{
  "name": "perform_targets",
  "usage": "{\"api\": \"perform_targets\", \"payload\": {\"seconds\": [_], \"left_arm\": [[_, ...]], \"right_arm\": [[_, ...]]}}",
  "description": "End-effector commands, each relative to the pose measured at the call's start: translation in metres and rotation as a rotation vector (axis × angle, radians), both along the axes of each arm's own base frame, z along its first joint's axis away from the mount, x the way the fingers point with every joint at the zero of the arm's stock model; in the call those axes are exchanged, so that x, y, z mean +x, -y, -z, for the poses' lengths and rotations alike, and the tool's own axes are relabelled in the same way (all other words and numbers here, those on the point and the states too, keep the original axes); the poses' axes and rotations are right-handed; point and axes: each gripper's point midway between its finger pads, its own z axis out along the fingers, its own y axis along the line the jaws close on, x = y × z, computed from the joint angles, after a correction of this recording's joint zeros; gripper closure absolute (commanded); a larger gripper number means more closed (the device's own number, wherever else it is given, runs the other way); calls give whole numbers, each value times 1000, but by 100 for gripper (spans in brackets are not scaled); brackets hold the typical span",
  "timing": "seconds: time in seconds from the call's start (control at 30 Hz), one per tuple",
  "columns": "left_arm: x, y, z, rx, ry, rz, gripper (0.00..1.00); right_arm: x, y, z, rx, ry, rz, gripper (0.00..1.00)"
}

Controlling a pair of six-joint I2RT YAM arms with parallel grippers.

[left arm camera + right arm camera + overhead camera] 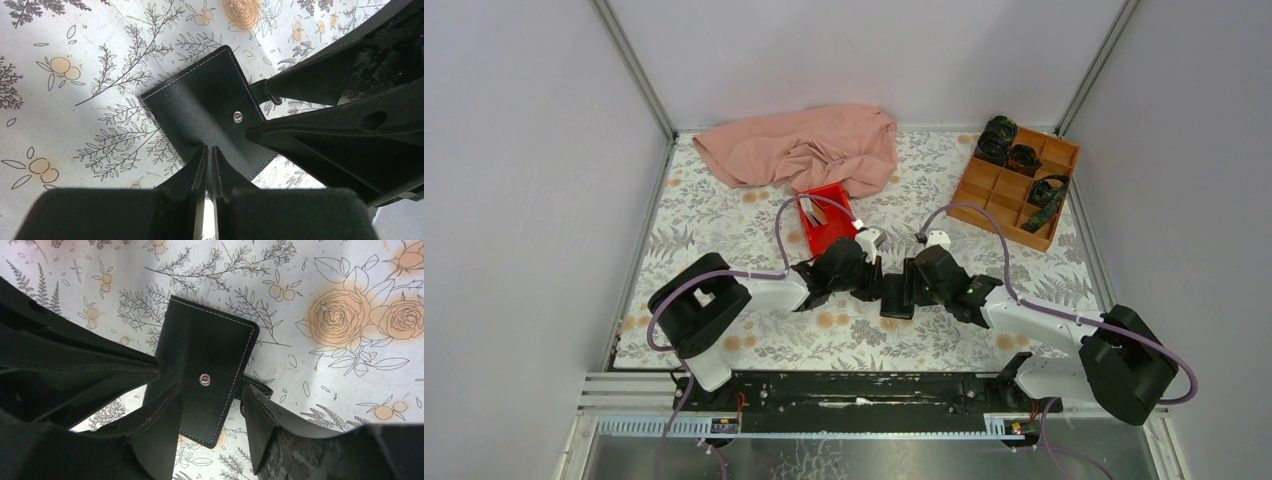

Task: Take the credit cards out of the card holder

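The card holder [896, 298] lies folded shut on the flowered table between my two grippers, black side up [200, 105] [205, 350]. Its snap button [204, 379] shows, and a strap tab [256, 383] sticks out at one edge. No credit cards show; the closed holder hides its inside. My left gripper [208, 150] is shut to a thin slit, tips over the holder's near edge. I cannot tell whether it pinches the cover. My right gripper [210, 410] is open, one finger on each side of the holder's strap-side corner, holding nothing.
A red tray [829, 225] with a small pale thing in it stands just behind the left gripper. A pink cloth [804, 148] is heaped at the back. A wooden compartment box [1016, 185] with dark items sits at the back right. Walls enclose three sides.
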Motion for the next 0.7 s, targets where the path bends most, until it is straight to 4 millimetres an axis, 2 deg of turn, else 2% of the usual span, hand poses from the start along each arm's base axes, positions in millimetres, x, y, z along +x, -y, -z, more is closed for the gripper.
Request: {"api": "perform_targets", "payload": {"seconds": [0.0,0.27,0.47,0.67], "left_arm": [[1,-2,-8,-5,36,-2,86],[1,-2,-10,-9,40,-3,86],[1,-2,-10,-9,40,-2,86],[1,-3,-11,-9,41,-2,86]], "right_arm": [[-3,-4,9,10,-23,-7,46],[-5,4,23,-33,-46,17,46],[-6,1,29,-31,-57,4,47],[-5,-8,21,9,-46,-22,51]]}}
